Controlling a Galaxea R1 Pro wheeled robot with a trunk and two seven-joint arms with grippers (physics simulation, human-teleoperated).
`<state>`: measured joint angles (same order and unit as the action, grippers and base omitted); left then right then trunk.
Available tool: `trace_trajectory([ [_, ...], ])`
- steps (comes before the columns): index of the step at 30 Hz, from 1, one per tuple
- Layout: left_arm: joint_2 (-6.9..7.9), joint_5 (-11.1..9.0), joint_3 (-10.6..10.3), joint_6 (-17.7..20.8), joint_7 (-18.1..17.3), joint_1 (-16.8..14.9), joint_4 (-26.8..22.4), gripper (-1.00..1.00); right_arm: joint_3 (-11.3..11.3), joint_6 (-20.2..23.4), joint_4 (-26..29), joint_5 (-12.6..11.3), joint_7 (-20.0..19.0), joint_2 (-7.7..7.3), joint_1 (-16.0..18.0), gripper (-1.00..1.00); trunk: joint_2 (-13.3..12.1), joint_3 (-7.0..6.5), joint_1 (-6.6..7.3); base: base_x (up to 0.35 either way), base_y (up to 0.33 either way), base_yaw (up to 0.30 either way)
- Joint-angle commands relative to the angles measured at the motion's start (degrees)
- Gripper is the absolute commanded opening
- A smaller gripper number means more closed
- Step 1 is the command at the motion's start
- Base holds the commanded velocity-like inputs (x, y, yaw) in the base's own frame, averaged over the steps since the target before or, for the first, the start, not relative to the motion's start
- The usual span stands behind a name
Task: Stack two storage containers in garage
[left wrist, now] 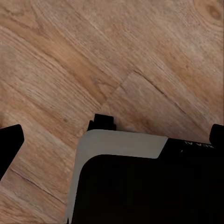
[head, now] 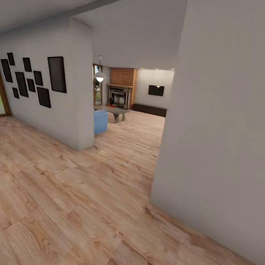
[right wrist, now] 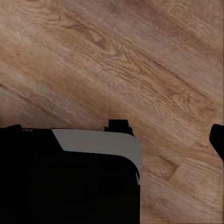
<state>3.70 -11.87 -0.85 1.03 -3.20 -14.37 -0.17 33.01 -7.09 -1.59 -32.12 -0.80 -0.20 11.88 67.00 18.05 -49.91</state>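
Head view: hallway, wood-plank floor (head: 80,208), the living room (head: 129,104) ahead with brick fireplace (head: 121,91), blue sofa (head: 100,121). A small red-orange spot near the fireplace, too small to identify. Both tools' opening: wide.

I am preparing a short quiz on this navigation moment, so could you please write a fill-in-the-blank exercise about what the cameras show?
1. The floor under the robot is made of light ____ planks.
2. Behind the fireplace in the far room rises a chimney of red ____.
3. The sofa corner beside the white wall is coloured ____.
4. The dark picture frames hang on the wall at the head view's ____ side.

Missing words: wood; brick; blue; left
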Motion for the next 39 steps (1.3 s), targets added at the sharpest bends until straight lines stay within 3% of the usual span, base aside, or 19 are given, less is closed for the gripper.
trace_trajectory([
  [1, 0.01, -0.52, -0.11, 0.11, -0.23, -0.04, 0.00, 1.00, 0.48, -0.30, -0.17, -0.49, -0.08, 0.03, 0.06, 1.00, 0.03, 0.07, -0.03, 0.321, 0.000, 0.270],
  [19, 0.01, -0.52, -0.11, 0.11, -0.23, -0.04, 0.00, 1.00, 0.48, -0.30, -0.17, -0.49, -0.12, 0.01, 0.07, 1.00, 0.03, 0.07, -0.03, 0.321, 0.000, 0.264],
  [39, 0.02, -0.52, -0.11, 0.11, -0.23, -0.04, 0.00, 1.00, 0.48, -0.22, -0.17, -0.61, -0.12, 0.14, 0.07, 1.00, 0.03, 0.07, -0.03, 0.321, 0.000, 0.015],
])
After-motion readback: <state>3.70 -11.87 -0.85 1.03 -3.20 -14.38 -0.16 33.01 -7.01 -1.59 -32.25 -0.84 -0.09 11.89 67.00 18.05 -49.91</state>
